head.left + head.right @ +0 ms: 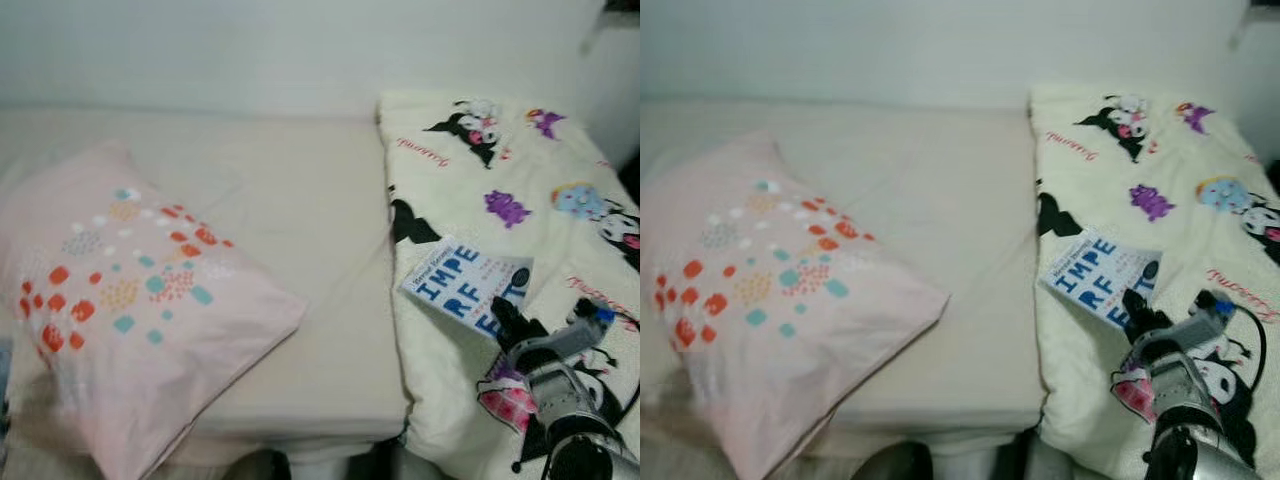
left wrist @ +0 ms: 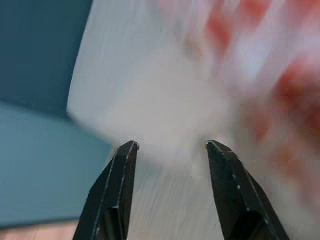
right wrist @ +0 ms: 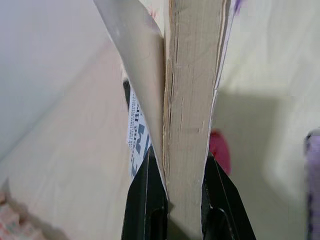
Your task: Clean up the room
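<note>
Right hand, its silver arm reaching up from the lower right, clamps a paperback book by its edge above the cartoon-print blanket. Left hand, fingers apart, hovers by the pink pillow. Beyond lies the bed.

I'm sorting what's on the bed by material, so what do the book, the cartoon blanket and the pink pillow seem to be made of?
Book: paperback, glossy bendy cover, rough yellowed page block, clamped in the right gripper.
Cartoon blanket: probably soft matte fleece, puffy.
Pink pillow: smooth woven cloth, likely cotton.
</note>
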`<state>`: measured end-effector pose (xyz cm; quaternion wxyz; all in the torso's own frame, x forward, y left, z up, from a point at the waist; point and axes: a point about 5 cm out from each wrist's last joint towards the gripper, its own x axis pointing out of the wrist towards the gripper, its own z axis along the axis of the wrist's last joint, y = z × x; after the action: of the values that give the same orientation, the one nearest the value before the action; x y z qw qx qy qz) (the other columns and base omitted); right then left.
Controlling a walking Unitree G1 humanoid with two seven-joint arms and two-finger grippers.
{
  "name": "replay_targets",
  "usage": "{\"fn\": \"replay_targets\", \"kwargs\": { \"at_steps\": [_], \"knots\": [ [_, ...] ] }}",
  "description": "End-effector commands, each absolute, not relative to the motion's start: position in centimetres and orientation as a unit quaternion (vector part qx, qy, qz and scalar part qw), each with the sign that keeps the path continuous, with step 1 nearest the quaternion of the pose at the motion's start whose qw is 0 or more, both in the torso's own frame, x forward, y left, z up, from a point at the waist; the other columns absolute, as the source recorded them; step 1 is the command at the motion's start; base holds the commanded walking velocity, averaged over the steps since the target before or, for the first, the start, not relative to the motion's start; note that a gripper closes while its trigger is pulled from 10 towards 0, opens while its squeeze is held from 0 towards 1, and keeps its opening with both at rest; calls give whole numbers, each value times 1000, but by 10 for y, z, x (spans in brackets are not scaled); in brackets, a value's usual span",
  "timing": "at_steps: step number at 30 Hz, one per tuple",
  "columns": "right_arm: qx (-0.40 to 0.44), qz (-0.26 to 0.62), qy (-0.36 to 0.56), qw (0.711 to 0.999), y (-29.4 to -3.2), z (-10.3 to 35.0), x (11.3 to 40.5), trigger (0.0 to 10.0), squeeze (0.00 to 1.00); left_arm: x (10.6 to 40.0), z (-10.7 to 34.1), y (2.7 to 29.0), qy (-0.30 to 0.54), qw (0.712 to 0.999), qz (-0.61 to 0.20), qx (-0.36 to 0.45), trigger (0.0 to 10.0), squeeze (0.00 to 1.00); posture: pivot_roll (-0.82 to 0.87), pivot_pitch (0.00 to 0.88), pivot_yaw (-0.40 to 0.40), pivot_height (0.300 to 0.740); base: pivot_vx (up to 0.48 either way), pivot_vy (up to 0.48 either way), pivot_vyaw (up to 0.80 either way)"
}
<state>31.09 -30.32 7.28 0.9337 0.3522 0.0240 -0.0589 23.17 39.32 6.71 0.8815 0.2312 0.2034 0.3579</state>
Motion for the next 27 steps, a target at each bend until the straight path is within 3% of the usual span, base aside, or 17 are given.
{"fn": "replay_targets", "kwargs": {
  "at_steps": [1, 7, 11, 12, 13, 21, 22, 23, 24, 27],
  "knots": [
    [323, -29, 13, 946, -296, 87, 323, 0, 0, 257, 77, 373, 154, 909, 336, 193, 10000, 0, 170, 60, -51, 619, 0, 0, 0],
    [307, 36, -13, 951, -279, 107, 339, 0, 0, 289, 101, 346, 68, 941, 299, 143, 10000, 0, 152, 38, -58, 629, 0, 0, 0],
    [297, 106, -32, 948, -252, 127, 357, 0, 0, 323, 123, 301, -8, 976, 211, 59, 10000, 0, 114, 6, -73, 644, 0, 0, 0],
    [297, 106, -32, 948, -252, 127, 357, 0, 0, 323, 123, 301, -8, 976, 211, 59, 10000, 0, 114, 6, -73, 644, 0, 0, 0],
    [292, 138, -32, 946, -235, 132, 363, 0, 0, 334, 126, 277, -17, 985, 171, 31, 10000, 0, 102, 0, -77, 654, 0, 0, 0],
    [284, 187, -6, 940, -205, 121, 362, 0, 0, 338, 106, 243, 8, 991, 135, 4, 10000, 0, 71, 0, -83, 683, 0, 0, 0],
    [284, 195, 2, 939, -200, 115, 360, 0, 0, 337, 102, 237, 10, 992, 125, -7, 10000, 145, 63, 0, -88, 688, 0, 0, 0],
    [284, 195, 2, 939, -200, 115, 360, 0, 0, 337, 102, 237, 10, 992, 125, -7, 10000, 145, 63, 0, -88, 688, 0, 0, 0],
    [287, 201, 9, 937, -196, 111, 357, 0, 0, 335, 98, 234, 14, 993, 117, -15, 10000, 1000, 60, 0, -91, 693, 0, 0, 0],
    [289, 209, 19, 934, -190, 105, 354, 0, 0, 333, 92, 230, 22, 993, 111, -23, 10000, 1000, 58, 0, -90, 703, 0, 0, 0]
  ]
}}
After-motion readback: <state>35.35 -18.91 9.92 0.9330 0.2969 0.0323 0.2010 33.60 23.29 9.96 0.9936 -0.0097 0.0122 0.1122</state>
